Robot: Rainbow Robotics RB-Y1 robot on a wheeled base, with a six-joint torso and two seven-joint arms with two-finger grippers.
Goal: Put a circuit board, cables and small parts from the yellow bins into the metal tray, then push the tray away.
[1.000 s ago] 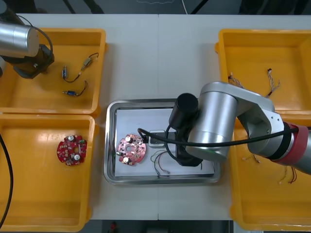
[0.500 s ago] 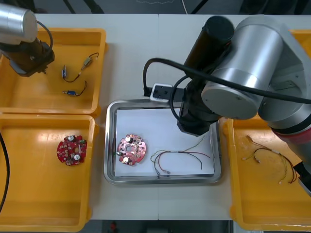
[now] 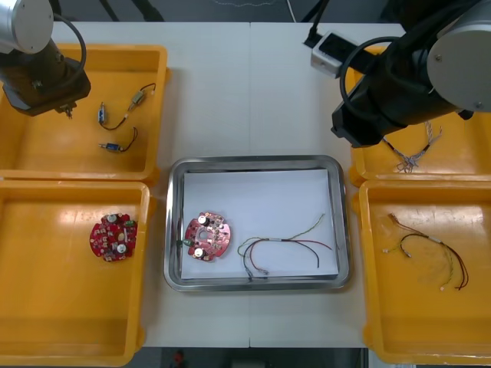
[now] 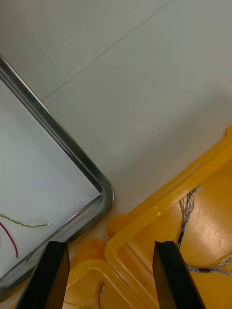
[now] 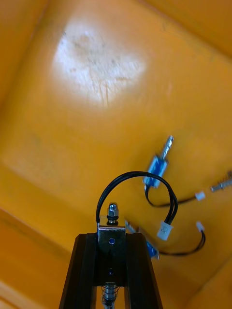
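My left gripper (image 5: 111,240) is shut on a small metal part (image 5: 111,223) with a looped black cable (image 5: 136,175), held above the floor of the far left yellow bin (image 3: 149,54). Three more black cables with metal parts (image 3: 123,115) lie in that bin. The metal tray (image 3: 253,162) holds a red circuit board (image 3: 207,235) and a red and yellow cable (image 3: 285,247). My right gripper (image 4: 112,273) is open over the gap between the tray corner (image 4: 103,192) and the far right bin, where twisted blue and white cables (image 4: 186,212) lie.
The near left bin (image 3: 23,337) holds another red circuit board (image 3: 113,236). Red and yellow cables (image 3: 430,257) lie in the near right bin. The right arm (image 3: 406,69) covers part of the far right bin (image 3: 468,157). Bare table lies beyond the tray.
The right arm has left the tray and swung back and to the right, leaving the red and yellow cable in the tray. The left arm has shifted slightly within the far left bin.
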